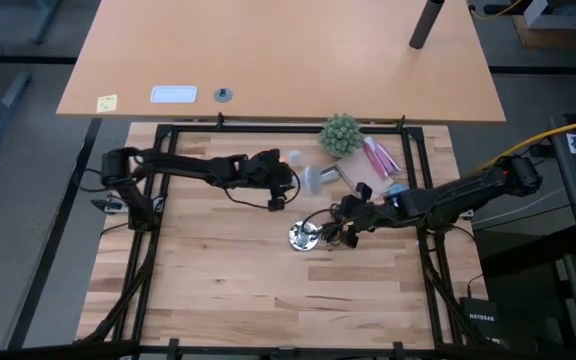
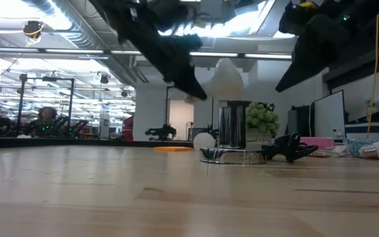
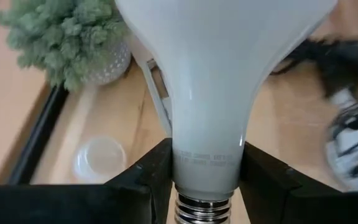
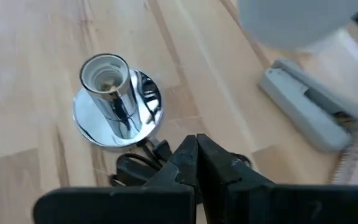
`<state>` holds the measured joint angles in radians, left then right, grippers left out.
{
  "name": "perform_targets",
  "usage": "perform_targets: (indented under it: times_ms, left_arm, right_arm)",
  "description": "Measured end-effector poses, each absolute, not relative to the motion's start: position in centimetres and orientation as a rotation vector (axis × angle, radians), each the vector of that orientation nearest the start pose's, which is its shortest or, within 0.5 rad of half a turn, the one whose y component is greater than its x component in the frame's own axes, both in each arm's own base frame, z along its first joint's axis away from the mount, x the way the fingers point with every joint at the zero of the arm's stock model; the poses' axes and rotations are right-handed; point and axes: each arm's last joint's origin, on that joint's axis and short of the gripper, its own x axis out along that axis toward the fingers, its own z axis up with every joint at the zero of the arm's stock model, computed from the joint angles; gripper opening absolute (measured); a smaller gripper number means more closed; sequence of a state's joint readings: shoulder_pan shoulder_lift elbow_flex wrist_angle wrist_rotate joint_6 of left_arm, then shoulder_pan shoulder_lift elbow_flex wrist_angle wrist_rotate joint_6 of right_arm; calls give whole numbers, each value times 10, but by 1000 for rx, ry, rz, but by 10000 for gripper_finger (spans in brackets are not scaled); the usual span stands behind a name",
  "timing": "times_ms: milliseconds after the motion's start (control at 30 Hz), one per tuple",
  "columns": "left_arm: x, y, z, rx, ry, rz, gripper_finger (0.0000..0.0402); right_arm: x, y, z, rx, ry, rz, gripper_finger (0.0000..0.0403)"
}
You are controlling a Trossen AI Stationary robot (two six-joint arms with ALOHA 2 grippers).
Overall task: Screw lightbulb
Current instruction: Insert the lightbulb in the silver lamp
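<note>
A small green plant (image 1: 341, 133) in a white textured pot stands at the far edge of the wooden work table (image 1: 218, 280). Just beside it lies a pink-and-white package (image 1: 380, 157). A grey oblong device (image 4: 303, 102) rests flat on the wood — near the plant. A clear plastic cup (image 3: 100, 157) lies close to the black frame rail (image 3: 36, 134). On the separate desk beyond: a yellow sticky note (image 1: 107, 102) and a white card (image 1: 174, 95), well apart from the plant.
</note>
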<state>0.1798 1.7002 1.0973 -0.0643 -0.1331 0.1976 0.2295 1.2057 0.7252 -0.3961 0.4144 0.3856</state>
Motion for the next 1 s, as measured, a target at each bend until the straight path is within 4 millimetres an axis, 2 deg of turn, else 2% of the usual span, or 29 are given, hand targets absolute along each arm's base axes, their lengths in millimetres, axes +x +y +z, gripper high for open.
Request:
perform_targets:
  times_ms: [133,300,633,767,1000]
  left_arm:
    - [349,54,231,12,692,257,140]
    - [350,31,239,-119,645,248,143]
    - [353,-16,242,-137,605,134,142]
    - [356,-25,241,-115,580,101,145]
    - [356,-27,242,-114,572,100,144]
  right_arm:
    - [227,40,220,62,788,-353,6]
    - [227,40,220,62,785,-355,6]
    - [231,41,223,73,744,-359,6]
    - [237,42,226,96,683,-343,6]
    - [246,45,227,111,626,-303,6]
